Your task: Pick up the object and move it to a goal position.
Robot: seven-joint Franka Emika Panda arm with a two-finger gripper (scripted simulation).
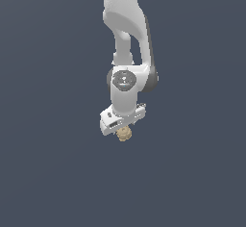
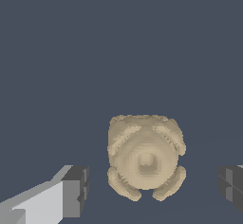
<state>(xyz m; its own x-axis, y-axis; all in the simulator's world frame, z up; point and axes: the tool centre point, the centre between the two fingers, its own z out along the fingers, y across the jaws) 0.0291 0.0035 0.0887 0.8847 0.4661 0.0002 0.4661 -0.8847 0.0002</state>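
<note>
**Tool over object, fingers spread, no grip yet**

The tool (image 1: 123, 127) hangs low over the tabletop (image 1: 48, 173) with its fingers (image 2: 76, 190) apart, one on each side of the object (image 2: 145, 157), touching neither. The object sits between them, slightly off-centre. Risk: its knobbly, rounded surface may roll or squirt out if closure lands unevenly.

exterior distant, wrist close; both show object (image 1: 124, 134)

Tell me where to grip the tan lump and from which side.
Grip the lump across its rounded middle, coming straight down over it. The open claw already has one finger on each flank with gaps; the knobbly lobes look poorer seats.
</note>
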